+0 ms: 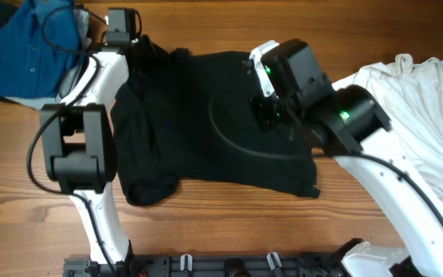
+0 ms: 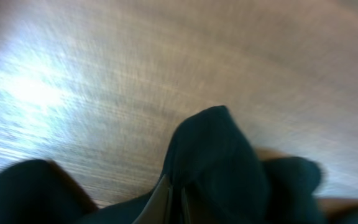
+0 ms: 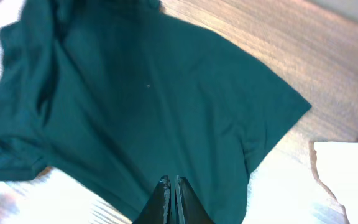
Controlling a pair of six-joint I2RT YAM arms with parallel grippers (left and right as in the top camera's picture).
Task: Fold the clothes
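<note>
The black T-shirt (image 1: 198, 115) lies spread on the wooden table, one sleeve bunched at its near left corner. My left gripper (image 1: 139, 48) is at the shirt's far left corner. In the blurred left wrist view its fingers (image 2: 166, 198) are shut with a hump of the black T-shirt (image 2: 216, 155) standing up round them. My right gripper (image 1: 265, 108) hangs over the shirt's right half. In the right wrist view the right gripper (image 3: 169, 182) is shut, with the black T-shirt (image 3: 148, 99) lying flat well below it and no fabric showing between the fingertips.
A white T-shirt (image 1: 421, 115) lies crumpled at the right, close to the black shirt's right edge, and shows as the white T-shirt (image 3: 353, 180) in the right wrist view. A blue buttoned shirt (image 1: 29, 50) sits at the far left corner. Bare wood (image 1: 229, 223) runs along the front.
</note>
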